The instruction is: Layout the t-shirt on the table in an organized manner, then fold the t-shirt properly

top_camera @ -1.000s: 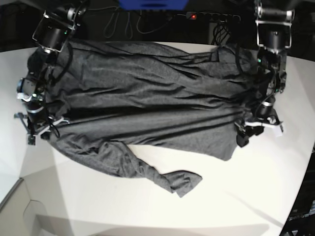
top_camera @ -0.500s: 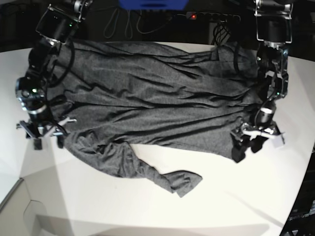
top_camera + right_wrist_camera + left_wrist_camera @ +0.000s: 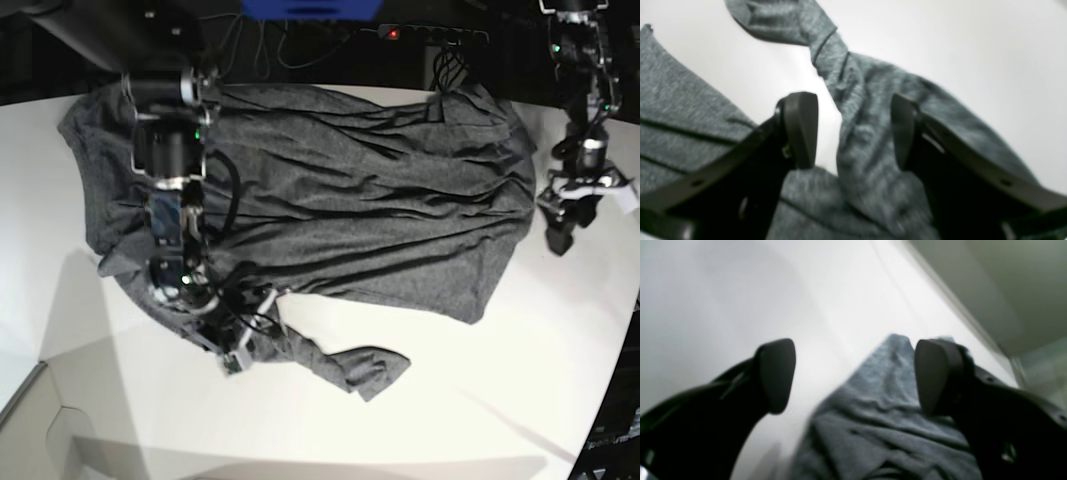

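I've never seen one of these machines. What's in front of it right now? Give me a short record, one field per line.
Cloth: one dark grey t-shirt, spread out but wrinkled
Surface: white table
Loose part: a twisted sleeve trailing off the near edge of the shirt
Right hand: open, over the twisted sleeve, gripping nothing
Left hand: open, at the shirt's edge, partly over bare table, gripping nothing
Folding: not started; shirt not yet flat
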Action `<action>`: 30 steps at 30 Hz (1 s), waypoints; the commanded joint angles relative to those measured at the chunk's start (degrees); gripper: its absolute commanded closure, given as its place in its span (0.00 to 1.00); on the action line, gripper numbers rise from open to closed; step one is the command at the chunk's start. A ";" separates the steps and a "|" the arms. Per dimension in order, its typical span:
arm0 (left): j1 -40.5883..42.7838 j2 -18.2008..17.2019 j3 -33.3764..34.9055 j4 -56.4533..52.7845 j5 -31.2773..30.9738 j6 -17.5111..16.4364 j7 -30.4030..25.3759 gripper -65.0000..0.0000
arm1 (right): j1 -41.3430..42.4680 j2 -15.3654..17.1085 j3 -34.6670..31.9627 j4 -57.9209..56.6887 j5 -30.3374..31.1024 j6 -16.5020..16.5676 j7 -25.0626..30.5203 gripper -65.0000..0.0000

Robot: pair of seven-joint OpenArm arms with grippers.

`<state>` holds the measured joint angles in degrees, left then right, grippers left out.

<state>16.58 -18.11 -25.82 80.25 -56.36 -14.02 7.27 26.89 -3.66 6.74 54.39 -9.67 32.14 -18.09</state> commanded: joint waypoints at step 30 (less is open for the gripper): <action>3.60 -0.31 -2.97 1.82 -1.00 -0.88 -1.16 0.17 | 2.16 -0.25 -0.19 -7.14 0.84 4.47 4.94 0.98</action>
<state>20.43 -17.56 -28.40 81.10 -56.88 -14.11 7.35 27.40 -3.90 6.57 46.52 -9.76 36.01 -14.35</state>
